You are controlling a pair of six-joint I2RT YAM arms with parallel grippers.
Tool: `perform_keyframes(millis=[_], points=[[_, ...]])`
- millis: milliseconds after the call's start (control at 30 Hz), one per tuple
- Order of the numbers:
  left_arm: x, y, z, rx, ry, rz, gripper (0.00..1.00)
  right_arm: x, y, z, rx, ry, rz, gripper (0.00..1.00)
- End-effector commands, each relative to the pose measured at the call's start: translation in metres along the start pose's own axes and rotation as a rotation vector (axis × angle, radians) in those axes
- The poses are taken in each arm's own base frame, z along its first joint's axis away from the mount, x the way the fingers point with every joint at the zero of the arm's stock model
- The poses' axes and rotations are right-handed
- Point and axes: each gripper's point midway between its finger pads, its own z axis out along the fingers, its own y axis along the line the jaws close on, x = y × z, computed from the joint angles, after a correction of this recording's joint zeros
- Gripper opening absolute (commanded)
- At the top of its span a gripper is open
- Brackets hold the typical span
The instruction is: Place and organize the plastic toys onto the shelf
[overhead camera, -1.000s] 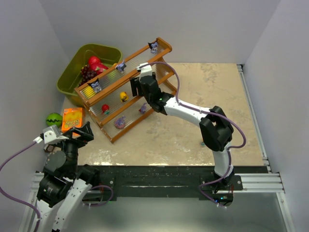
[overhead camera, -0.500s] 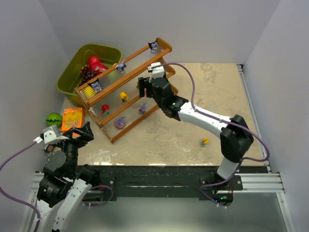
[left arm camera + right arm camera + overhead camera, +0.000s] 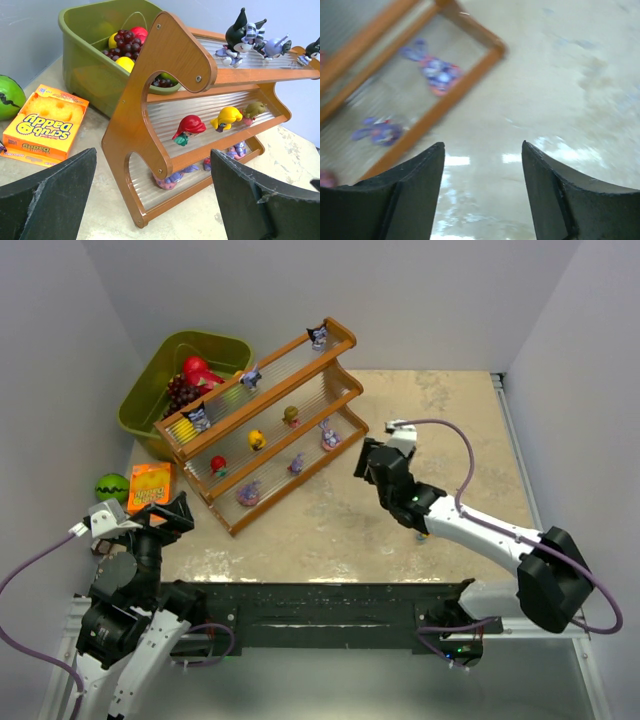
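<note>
The shelf (image 3: 300, 370) stands slanted at the back left. Its top tier holds three dark toys (image 3: 250, 377). The middle tier holds a red toy (image 3: 218, 464), a yellow toy (image 3: 257, 439) and an olive toy (image 3: 291, 416). The bottom tier holds three purple-pink toys (image 3: 297, 463). My right gripper (image 3: 372, 462) is open and empty over the table, right of the shelf's end; its view shows the shelf corner (image 3: 470, 30) and a purple toy (image 3: 437, 75). My left gripper (image 3: 165, 515) is open and empty, facing the shelf's near end (image 3: 150, 100).
An olive-green bin (image 3: 150, 390) with red fruit and grapes stands behind the shelf. A green striped ball (image 3: 111, 486) and an orange sponge box (image 3: 150, 485) lie left of the shelf, near my left gripper. Walls close in on the left, back and right.
My right gripper has drawn back from the shelf's middle tier, to the right and down over the table. The olive toy and the right purple toy now show where it was.
</note>
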Motion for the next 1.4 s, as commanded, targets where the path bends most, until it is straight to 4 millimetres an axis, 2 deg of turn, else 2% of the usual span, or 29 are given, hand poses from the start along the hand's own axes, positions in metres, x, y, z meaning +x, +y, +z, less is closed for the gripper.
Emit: perform_keyframes(millis=[0,67,133,233,433,533,667,833,967,1367], points=[[-0.02,0.003,-0.012,0.027,-0.096,-0.089,1.0,0.018,-0.075,-0.008,0.263,-0.007,0.138,0.72],[-0.02,0.002,-0.012,0.03,-0.095,-0.089,1.0,0.033,-0.105,-0.017,0.365,0.011,0.124,0.8],[-0.02,0.002,-0.012,0.035,-0.095,-0.087,1.0,0.038,-0.128,-0.027,0.446,-0.004,0.143,0.87],[-0.019,0.0,-0.011,0.042,-0.09,-0.08,1.0,0.045,-0.153,-0.04,0.545,-0.014,0.172,0.91],[-0.017,-0.004,-0.01,0.054,-0.08,-0.067,1.0,0.072,-0.176,-0.054,0.642,0.003,0.277,0.93],[-0.018,-0.004,-0.01,0.057,-0.083,-0.068,1.0,0.075,-0.184,-0.063,0.697,-0.009,0.352,0.95],[-0.018,-0.004,-0.011,0.06,-0.085,-0.071,1.0,0.091,-0.188,-0.068,0.721,0.008,0.444,0.94],[-0.019,-0.003,-0.012,0.06,-0.091,-0.074,1.0,0.111,-0.181,-0.064,0.721,0.067,0.521,0.93],[-0.02,-0.003,-0.012,0.06,-0.095,-0.077,1.0,0.124,-0.178,-0.064,0.72,0.108,0.57,0.85],[-0.02,-0.001,-0.013,0.057,-0.099,-0.084,1.0,0.142,-0.168,-0.059,0.668,0.171,0.597,0.77]])
